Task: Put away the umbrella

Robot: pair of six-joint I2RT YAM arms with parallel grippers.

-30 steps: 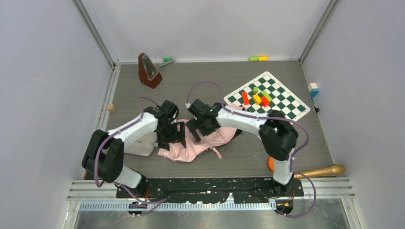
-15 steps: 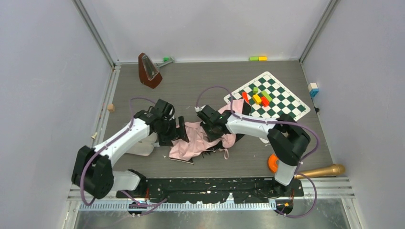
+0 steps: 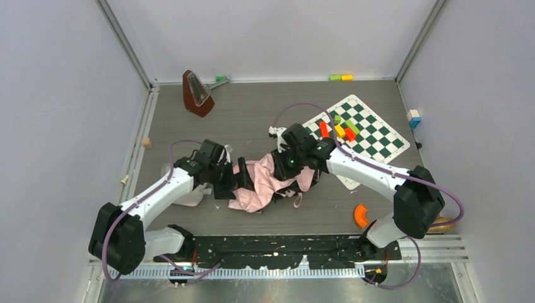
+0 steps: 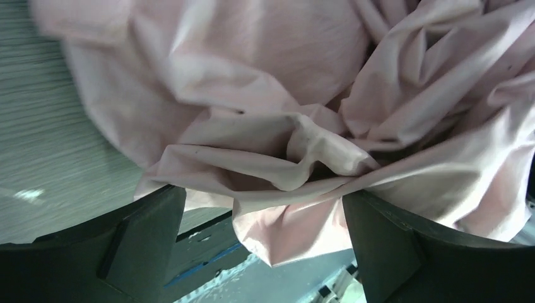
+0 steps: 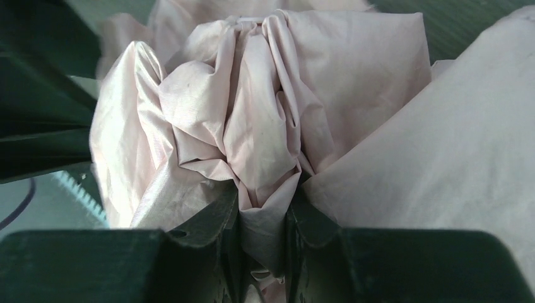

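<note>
The umbrella point(image 3: 255, 192) is seen crumpled, pink side up, on the bench point(image 3: 252, 113) between both arms, presumably so that its canopy can be gathered. The left hand point(image 3: 245, 178) is spread wide, with fabric lying loose between its fingers point(image 4: 142, 237) and nothing gripped. Beyond, the right hand point(image 3: 285, 169) is clenched on a bunched fold of canopy.
</note>
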